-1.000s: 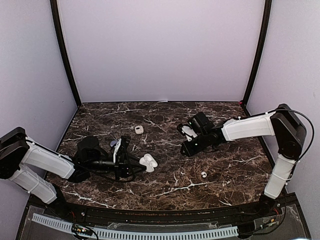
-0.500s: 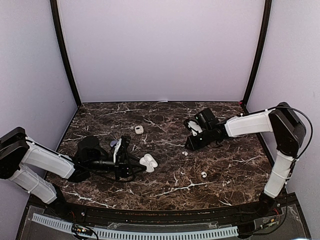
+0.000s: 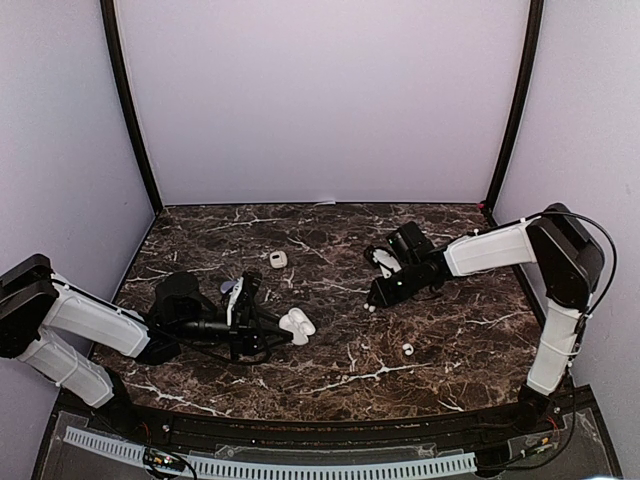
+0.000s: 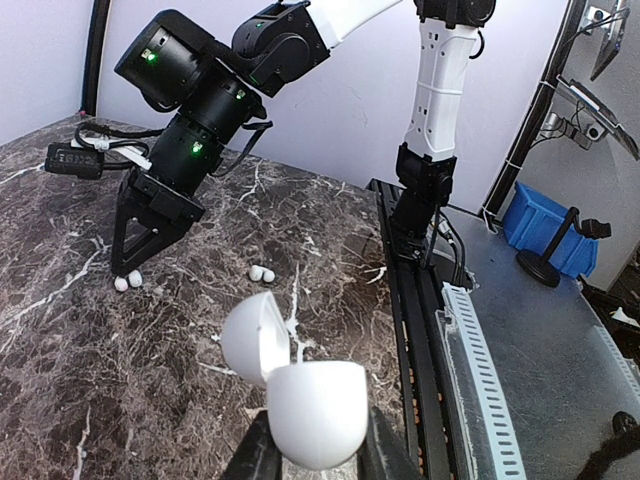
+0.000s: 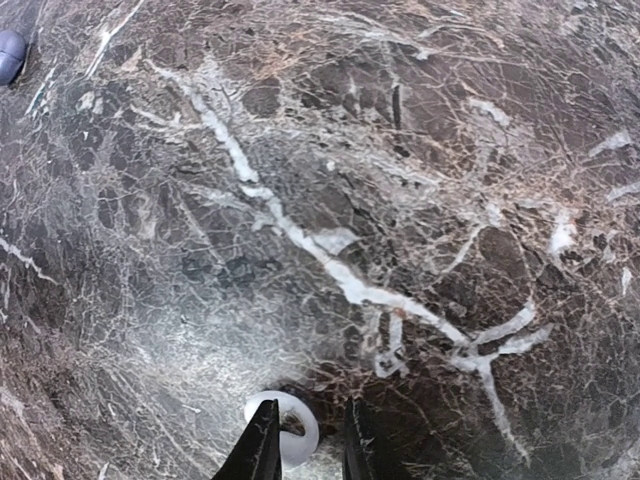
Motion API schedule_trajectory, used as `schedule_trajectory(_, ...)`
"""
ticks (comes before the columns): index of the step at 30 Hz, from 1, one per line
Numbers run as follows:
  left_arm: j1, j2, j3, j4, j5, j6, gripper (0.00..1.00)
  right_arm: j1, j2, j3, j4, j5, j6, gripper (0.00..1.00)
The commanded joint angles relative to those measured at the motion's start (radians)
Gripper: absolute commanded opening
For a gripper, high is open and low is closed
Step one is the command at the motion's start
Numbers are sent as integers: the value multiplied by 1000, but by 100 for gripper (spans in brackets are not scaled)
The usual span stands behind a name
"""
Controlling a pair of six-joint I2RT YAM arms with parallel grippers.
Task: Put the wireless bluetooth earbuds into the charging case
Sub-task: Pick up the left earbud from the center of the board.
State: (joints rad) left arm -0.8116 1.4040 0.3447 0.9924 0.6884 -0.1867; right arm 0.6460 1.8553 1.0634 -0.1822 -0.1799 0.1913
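A: Where is the small white plastic earbud (image 5: 285, 432) right now?

B: It lies on the dark veined marble table (image 3: 450, 330), between the tips of the right gripper (image 5: 305, 450). The fingers stand narrowly apart with the bud in the gap. I cannot tell whether they actually pinch it.

A: Any others?

B: A second white earbud (image 3: 407, 349) lies loose at about four o'clock from the first, well apart from both arms.

A: And the case?

B: The white egg-shaped plastic charging case (image 4: 315, 412) sits at roughly eight o'clock from the first bud. The left gripper (image 4: 312, 455) is clamped on its lower half, and the hinged lid (image 4: 252, 338) is swung open. A small cream oval case (image 3: 278, 260) rests alone at ten o'clock.

A: So how far along is the task?

B: Early, I judge. The case is held open and ready, but no bud shows inside it. Both buds in plain view are on the table and have yet to be lifted, carried over and seated.
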Motion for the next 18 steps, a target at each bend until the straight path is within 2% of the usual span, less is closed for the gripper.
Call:
schedule_trajectory(1,5,-14,26,6,15,15,18,1,14,-8,28,-56,-10,22)
schedule_trajectory(11,5,-17,25,3,13,14,18,13,-10,-45,42,-100,4,23)
schedule_trajectory(18,5,-14,28,2,16,13,18,15,-27,-43,50,-105,-1,12)
